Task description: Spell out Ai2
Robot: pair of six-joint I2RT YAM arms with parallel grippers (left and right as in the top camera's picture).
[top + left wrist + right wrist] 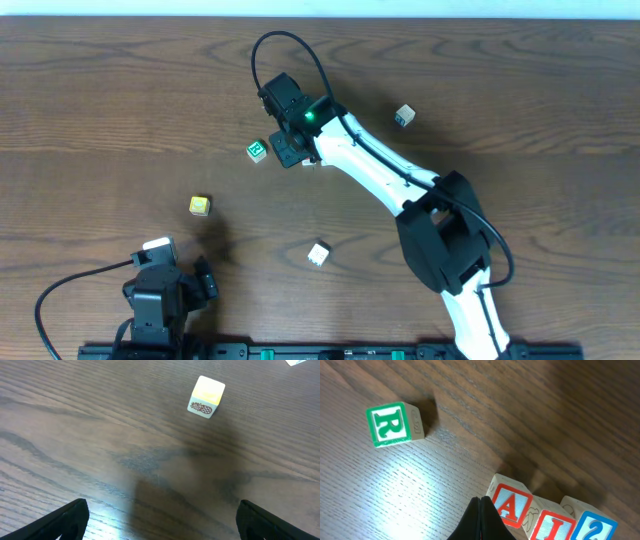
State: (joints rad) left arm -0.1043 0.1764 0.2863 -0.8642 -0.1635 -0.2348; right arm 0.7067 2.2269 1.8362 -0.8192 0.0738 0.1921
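In the right wrist view, three letter blocks sit side by side in a row on the wooden table: a red A block [509, 504], a red I block [551, 524] and a blue 2 block [596, 528]. My right gripper [481, 510] is shut and empty, its tips just left of the A block. In the overhead view the right gripper [292, 148] hides the row. My left gripper [160, 520] is open and empty near the front edge [172, 282], with a yellow block [206, 396] ahead of it.
A green R block [392, 424] lies left of the row, also visible overhead [257, 151]. The yellow block [200, 205], a white block [318, 254] and a blue-marked block [403, 115] lie scattered on the table.
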